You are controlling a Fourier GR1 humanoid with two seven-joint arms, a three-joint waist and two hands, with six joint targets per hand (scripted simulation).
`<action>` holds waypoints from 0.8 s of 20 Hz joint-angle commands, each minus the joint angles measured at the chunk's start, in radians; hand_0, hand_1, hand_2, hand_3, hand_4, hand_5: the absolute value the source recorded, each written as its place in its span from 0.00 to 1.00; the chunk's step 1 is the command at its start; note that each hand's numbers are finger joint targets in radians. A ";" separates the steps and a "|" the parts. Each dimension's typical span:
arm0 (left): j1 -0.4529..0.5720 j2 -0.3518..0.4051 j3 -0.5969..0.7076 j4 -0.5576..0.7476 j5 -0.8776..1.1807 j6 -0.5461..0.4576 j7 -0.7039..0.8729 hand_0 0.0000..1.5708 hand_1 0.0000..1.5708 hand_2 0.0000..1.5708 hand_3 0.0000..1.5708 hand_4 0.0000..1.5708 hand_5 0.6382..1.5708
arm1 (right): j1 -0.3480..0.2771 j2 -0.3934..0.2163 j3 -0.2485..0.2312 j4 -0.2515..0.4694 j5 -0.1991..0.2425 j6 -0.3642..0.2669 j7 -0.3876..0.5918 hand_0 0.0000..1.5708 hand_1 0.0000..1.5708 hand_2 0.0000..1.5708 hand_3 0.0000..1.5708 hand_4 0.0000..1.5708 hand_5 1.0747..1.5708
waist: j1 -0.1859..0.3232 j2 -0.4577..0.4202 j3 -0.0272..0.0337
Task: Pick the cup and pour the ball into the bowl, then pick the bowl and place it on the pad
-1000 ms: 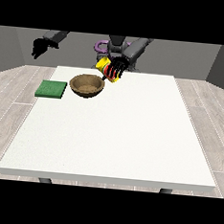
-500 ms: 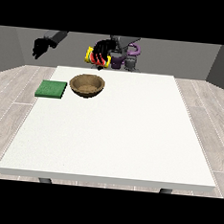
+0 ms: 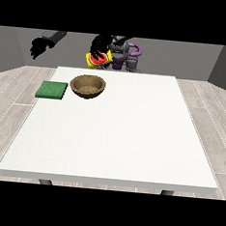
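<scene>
A yellow and red cup (image 3: 98, 59) hangs tilted in the air just behind the far rim of the brown wooden bowl (image 3: 88, 86). The hand at the view's right (image 3: 98, 47) is shut on the cup from above. No ball shows in the cup or in the bowl. The bowl stands on the table's far left part, beside the green pad (image 3: 52, 89) that lies at the table's left edge. The hand at the view's left (image 3: 39, 47) is raised in the air beyond the table's far left corner, fingers relaxed and holding nothing.
The white table (image 3: 118, 135) stretches wide towards the camera. The robot's body (image 3: 124, 55) stands behind the far edge. Grey plank floor surrounds the table.
The hand with the cup has swung to the view's left, from beside the bowl's right rim to behind its far rim, and the cup has tilted. The other hand has barely moved.
</scene>
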 commanded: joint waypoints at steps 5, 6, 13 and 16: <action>0.037 -0.005 -0.056 -0.083 -0.116 -0.112 -0.008 0.96 0.96 1.00 1.00 0.78 0.89 | 0.023 0.013 0.007 -0.003 0.008 -0.015 -0.020 0.00 0.00 0.00 0.19 0.48 0.94 | 0.029 -0.001 -0.0022; 0.052 -0.005 -0.030 -0.067 -0.104 -0.094 -0.037 0.96 0.96 1.00 1.00 0.77 0.89 | 0.002 0.016 -0.002 -0.002 -0.014 -0.023 0.045 0.00 0.00 0.00 0.17 0.48 0.94 | 0.061 -0.031 -0.0025; 0.161 0.048 0.402 -0.212 0.251 0.203 0.090 0.00 0.00 1.00 1.00 0.60 1.00 | 0.075 -0.019 -0.029 -0.005 -0.027 0.007 -0.004 0.00 0.00 0.10 0.15 0.47 0.96 | 0.108 -0.026 -0.0086; 0.239 -0.003 0.472 -0.277 0.338 0.319 0.074 0.31 0.31 1.00 1.00 0.60 1.00 | 0.049 0.007 -0.030 -0.011 -0.033 -0.026 0.018 0.00 0.00 0.14 0.16 0.48 0.97 | 0.143 0.003 -0.0071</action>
